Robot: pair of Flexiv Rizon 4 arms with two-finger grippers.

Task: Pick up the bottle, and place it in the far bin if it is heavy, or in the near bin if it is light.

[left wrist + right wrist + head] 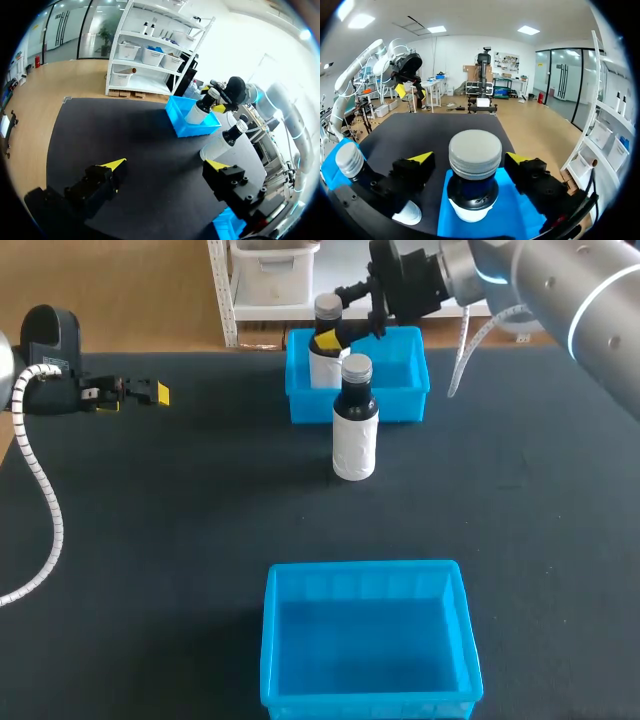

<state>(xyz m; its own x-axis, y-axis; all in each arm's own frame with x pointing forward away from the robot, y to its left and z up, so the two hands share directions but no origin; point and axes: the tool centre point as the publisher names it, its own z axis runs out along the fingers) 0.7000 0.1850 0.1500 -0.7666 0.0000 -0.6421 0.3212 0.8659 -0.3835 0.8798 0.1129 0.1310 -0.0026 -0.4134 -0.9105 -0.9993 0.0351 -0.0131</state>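
"What sat closest to us?"

"The open blue plastic near bin (365,567). We saw nothing in it. Behind it, a dark bottle with a white label and grey screw cap (354,420) stood upright on the black table (180,540), between the two bins. We thought it was waiting its turn."

"And our left gripper (166,164)?"

"It was off at the side, fingers wide apart and holding nothing, out of the way."

"Farther back?"

"A second bottle (472,200) just like it stood in the blue plastic far bin (400,405). Our right gripper (470,158) sat around its neck, with a small gap on each side. We guessed that bottle was heavy, so it belonged there."
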